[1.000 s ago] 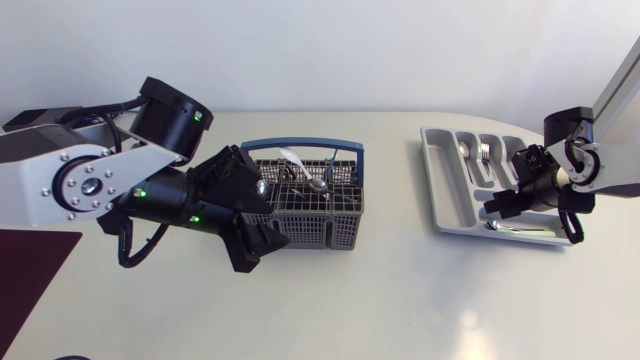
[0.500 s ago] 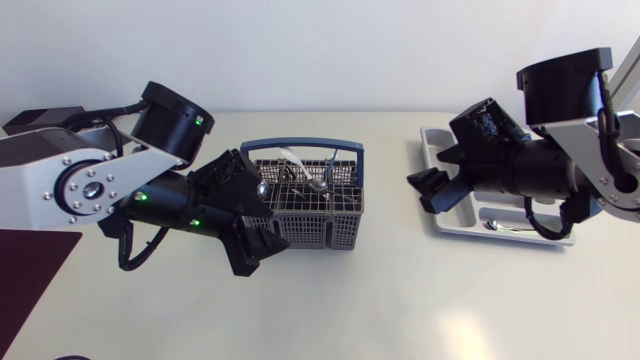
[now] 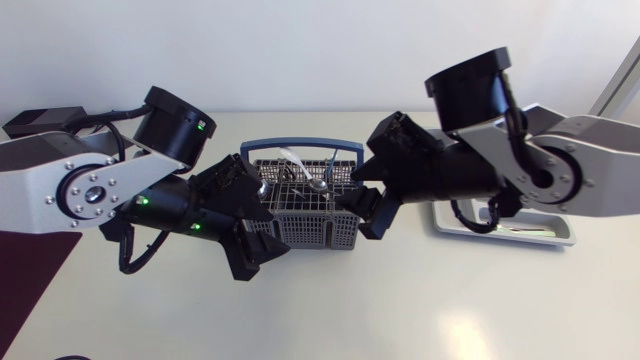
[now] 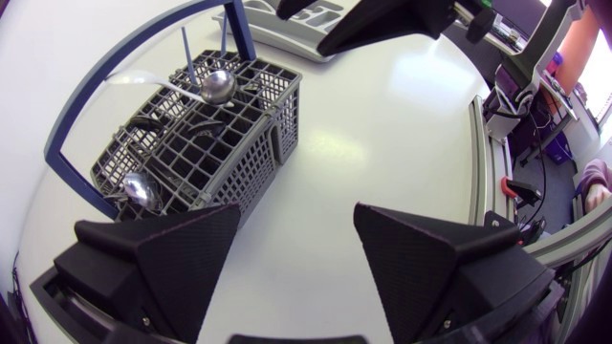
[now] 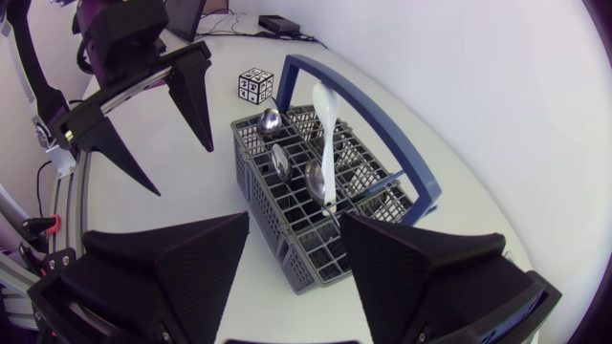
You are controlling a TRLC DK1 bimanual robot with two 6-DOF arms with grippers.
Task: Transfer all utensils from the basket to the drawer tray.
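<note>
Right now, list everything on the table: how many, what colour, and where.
basket: one, grey with blue handle, mid-table
metal spoons: three showing, silver, standing in basket
plastic spoon: one, white, in basket
thin handles: two, blue, in basket
tray: one, grey, right of basket, partly hidden
utensils: several, silver, in tray
cube: one, black-and-white, on table, left of basket
left gripper: one, black, open, at basket's left
right gripper: one, black, open, at basket's right

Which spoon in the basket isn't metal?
The white plastic spoon, standing tallest above the rim; the other spoons show shiny metal bowls.
</note>
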